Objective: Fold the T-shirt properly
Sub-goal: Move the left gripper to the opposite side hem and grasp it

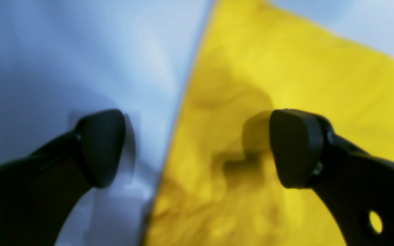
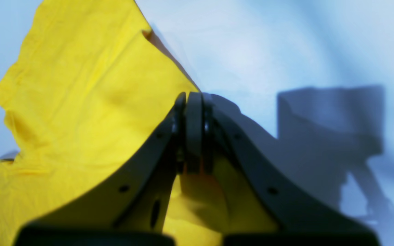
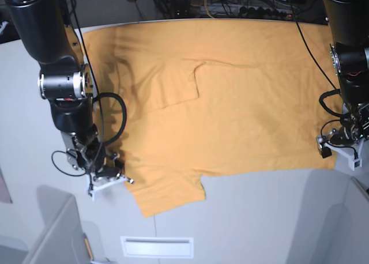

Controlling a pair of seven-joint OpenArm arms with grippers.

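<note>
No readable text, label, brand, number or sign in any view. T-shirt plain, no print or legible tag showing. Wrist views too blurred for any lettering.

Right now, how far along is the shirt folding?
Early. Done: one sleeve lies folded in over the T-shirt. In hand: the right gripper is shut on the shirt's edge; the left gripper stands open over the opposite edge, holding nothing. Left: the other side of the body remains spread flat, unfolded.
</note>
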